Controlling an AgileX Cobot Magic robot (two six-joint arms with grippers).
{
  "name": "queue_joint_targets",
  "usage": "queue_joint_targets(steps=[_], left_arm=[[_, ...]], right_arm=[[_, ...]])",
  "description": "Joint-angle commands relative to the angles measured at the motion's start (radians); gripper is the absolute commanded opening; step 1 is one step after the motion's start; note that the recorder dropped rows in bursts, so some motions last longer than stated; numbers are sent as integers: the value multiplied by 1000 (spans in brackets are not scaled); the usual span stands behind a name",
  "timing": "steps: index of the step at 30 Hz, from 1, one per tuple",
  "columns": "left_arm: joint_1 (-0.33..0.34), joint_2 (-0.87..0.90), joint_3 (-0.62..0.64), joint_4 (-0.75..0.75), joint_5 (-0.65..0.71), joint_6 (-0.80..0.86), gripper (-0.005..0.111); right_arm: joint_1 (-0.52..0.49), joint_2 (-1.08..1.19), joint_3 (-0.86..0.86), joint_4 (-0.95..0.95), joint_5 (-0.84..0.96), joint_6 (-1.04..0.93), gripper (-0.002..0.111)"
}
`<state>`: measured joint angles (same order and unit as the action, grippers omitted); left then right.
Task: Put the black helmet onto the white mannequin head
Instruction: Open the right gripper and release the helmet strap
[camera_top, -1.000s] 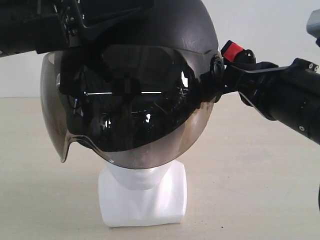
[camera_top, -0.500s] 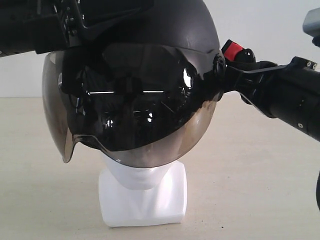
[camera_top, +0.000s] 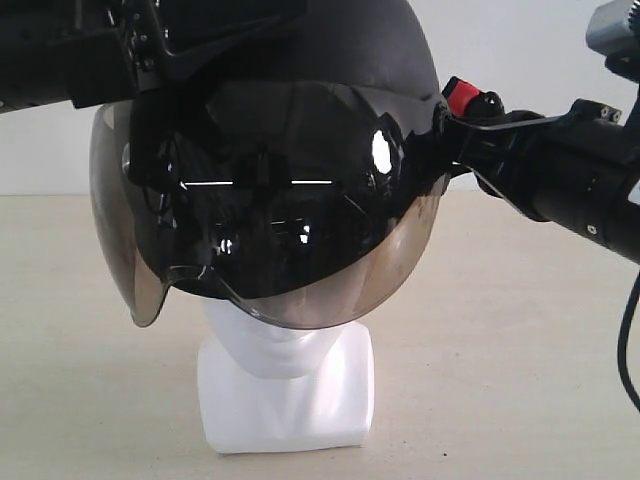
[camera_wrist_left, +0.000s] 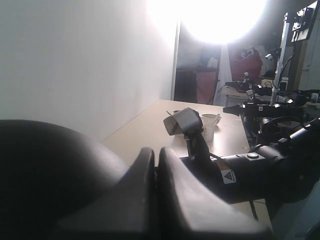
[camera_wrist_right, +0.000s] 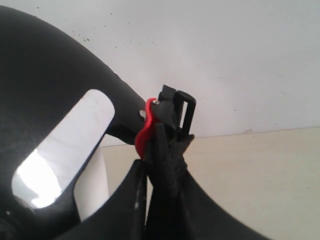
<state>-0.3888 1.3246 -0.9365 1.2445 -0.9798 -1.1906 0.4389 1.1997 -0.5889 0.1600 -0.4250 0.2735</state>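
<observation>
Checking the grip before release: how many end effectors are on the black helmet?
2. The left end effector clamps the black helmet at the exterior view's upper left; the right end effector pinches its chin strap by the red buckle, on the right.

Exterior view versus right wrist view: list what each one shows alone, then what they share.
Exterior only: the tinted visor. Right wrist only: the chin strap pinched in the right claw, seen close up. Both: the black helmet shell, part of the white mannequin head, the red buckle tab and the beige table.
</observation>
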Motion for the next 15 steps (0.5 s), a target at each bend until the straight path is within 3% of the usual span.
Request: queue_joint_targets(steps=[1, 5, 7, 9, 13, 15], left_arm=[[-8, 28, 16, 60, 87, -29, 4], [-8, 28, 16, 60, 87, -29, 4], [-8, 28, 16, 60, 87, -29, 4], [-8, 28, 16, 70, 87, -29, 4], [-8, 28, 16, 89, 87, -29, 4], [-8, 28, 16, 91, 88, -29, 4]], right_arm=[[-99, 10, -1, 210, -17, -17, 0], [-99, 10, -1, 210, 5, -6, 2], [-99, 10, -1, 210, 10, -1, 9], [-99, 10, -1, 210, 10, -1, 19], [-99, 10, -1, 214, 20, -1, 52], [-99, 10, -1, 234, 38, 6, 61]])
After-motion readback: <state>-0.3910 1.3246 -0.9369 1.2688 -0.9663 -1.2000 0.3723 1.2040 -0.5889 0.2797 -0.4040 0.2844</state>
